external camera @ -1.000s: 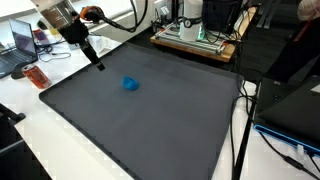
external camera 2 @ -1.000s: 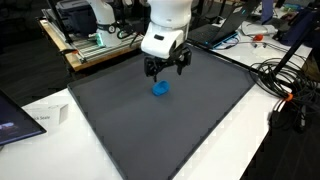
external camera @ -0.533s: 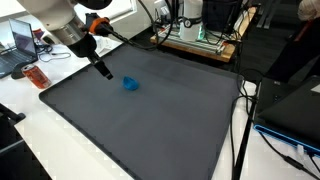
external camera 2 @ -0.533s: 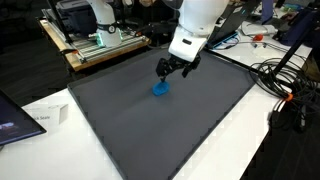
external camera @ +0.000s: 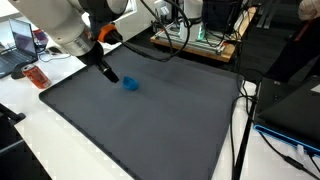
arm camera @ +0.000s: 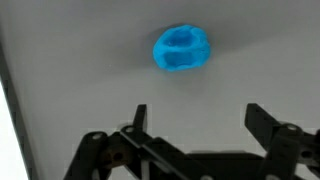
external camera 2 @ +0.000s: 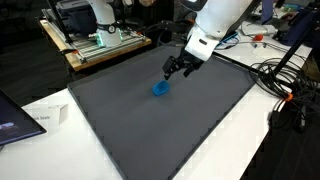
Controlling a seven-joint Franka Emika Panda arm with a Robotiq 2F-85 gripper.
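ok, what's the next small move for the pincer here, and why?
Probably ease the pincer forward and down over the blue object. Its jaws stand open and empty, and the object lies just ahead of them on the dark mat, untouched.

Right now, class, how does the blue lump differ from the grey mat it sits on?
Colour: the blue lump is bright blue, the mat dark grey.
Size: the lump is small, the mat spreads far wider all around it.
Shape: the lump is round with a dented top, the mat flat and four-sided.
Shared: neither is touched by the open fingers above them.
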